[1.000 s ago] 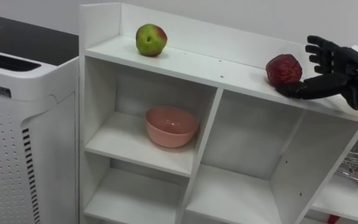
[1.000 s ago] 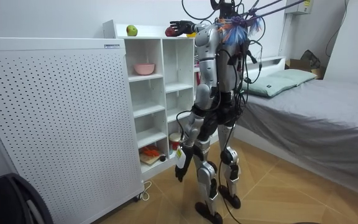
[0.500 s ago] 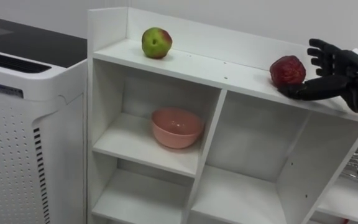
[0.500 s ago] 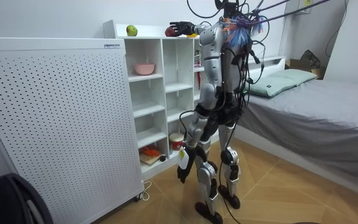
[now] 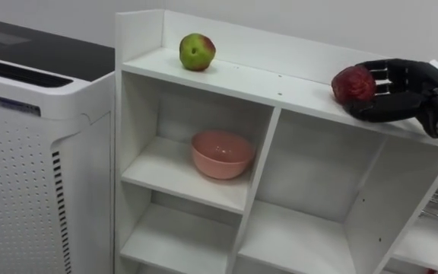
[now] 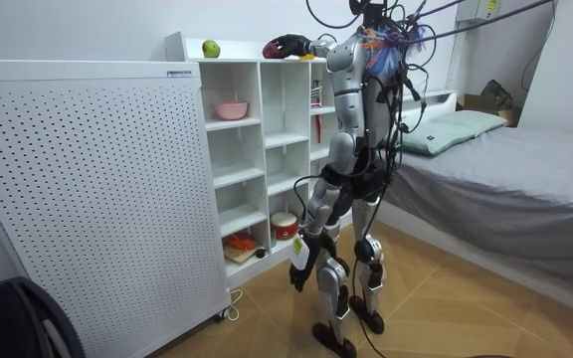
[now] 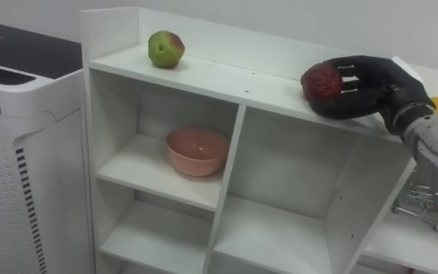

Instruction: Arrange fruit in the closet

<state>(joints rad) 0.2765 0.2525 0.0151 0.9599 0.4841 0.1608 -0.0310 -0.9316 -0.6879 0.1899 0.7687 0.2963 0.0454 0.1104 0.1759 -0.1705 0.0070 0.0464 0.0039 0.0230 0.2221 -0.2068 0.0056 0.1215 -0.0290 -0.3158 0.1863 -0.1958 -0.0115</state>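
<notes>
Clasping in the black right hand (image 7: 375, 85) a dark red round apple (image 7: 322, 81), sitting on the white shelf unit's top board (image 7: 226, 76) between the fingertips and thumb. Probably worth gripping evenly, lifting straight, leaving the green-red apple (image 7: 166, 48) far leftward of the hand.

Pink bowl (image 5: 222, 154) upright — white perforated unit (image 5: 29, 175) left; bed (image 6: 505, 189).
</notes>
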